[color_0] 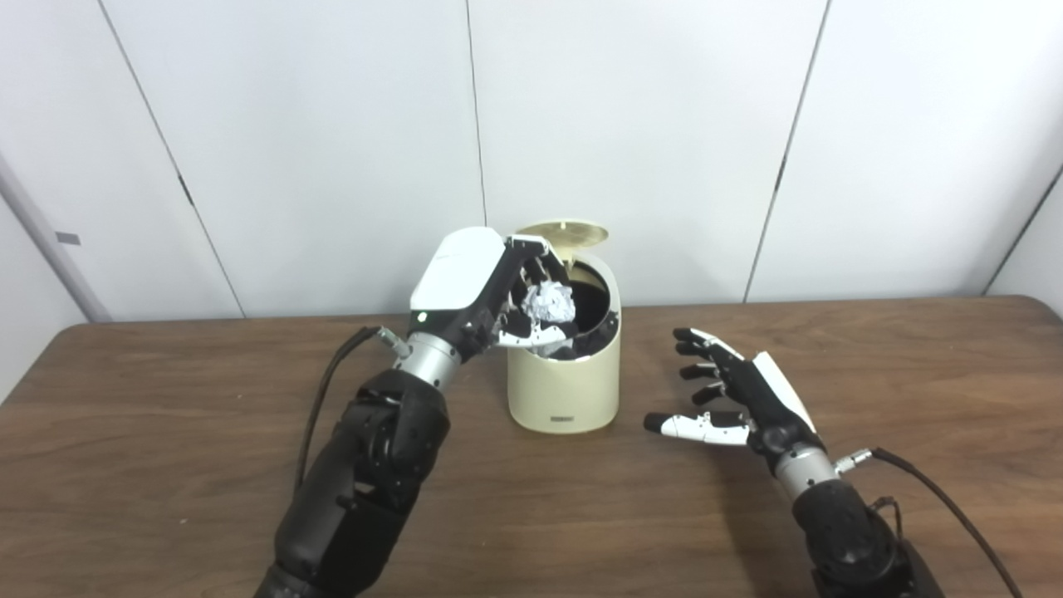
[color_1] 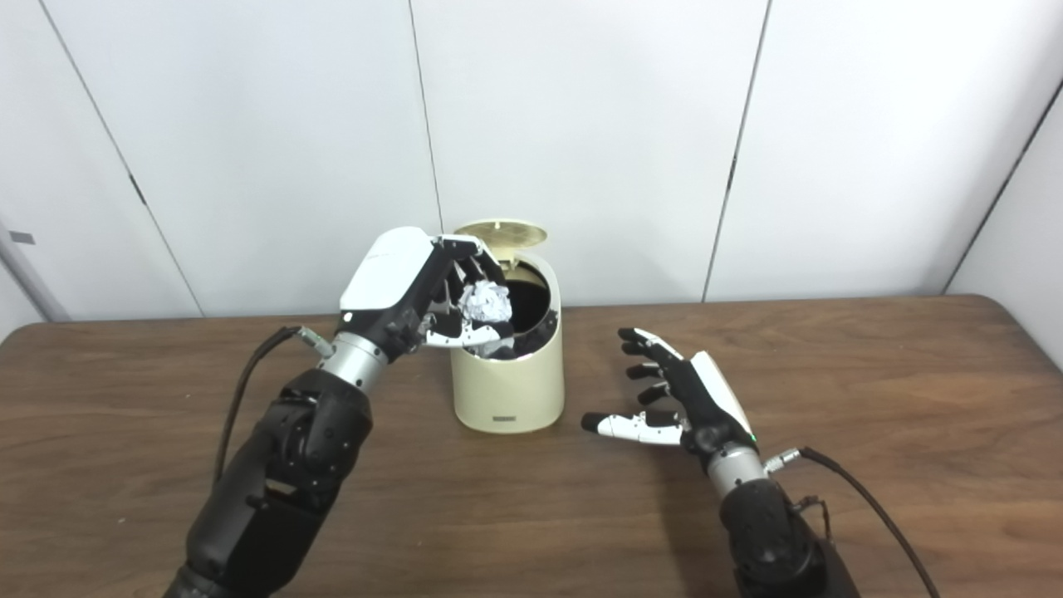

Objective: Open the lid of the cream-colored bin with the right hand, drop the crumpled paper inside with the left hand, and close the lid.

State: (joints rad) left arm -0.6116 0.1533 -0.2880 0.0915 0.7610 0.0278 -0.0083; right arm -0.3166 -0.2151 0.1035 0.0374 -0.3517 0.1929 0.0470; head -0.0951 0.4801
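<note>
We have one table (color_0: 166, 465), brown wood, under both hands. One bin (color_0: 566, 390), cream, upright, long axis vertical, sits between the hands: just right of the left hand (color_0: 490, 291), and left of the right hand (color_0: 731, 399) with a clear gap between them. One lid (color_0: 565, 234), already up, hinged at the far rim, standing behind the left hand's fingertips. The mouth is open and dark inside.

One paper (color_0: 550, 301), a crumpled white ball. The left hand is closed around it, fingers curled on the far side and thumb underneath. The hand is tilted palm-toward-bin, and the ball sits over the near-left part of the mouth, roughly at rim level, not yet inside. We can't tell if the fingers touch the rim.

The right hand holds nothing, with fingers spread and thumb out, low over the table beside the bin's right flank. It isn't touching bin or lid.

Our read is that the opening is done, the drop is the step in hand, and closing is left. The key relation is that the mouth lies directly below and slightly right of the ball, so releasing should send it straight down. The risk is the ball catching the near rim. The left hand is nearer the lid's free side for closing.
</note>
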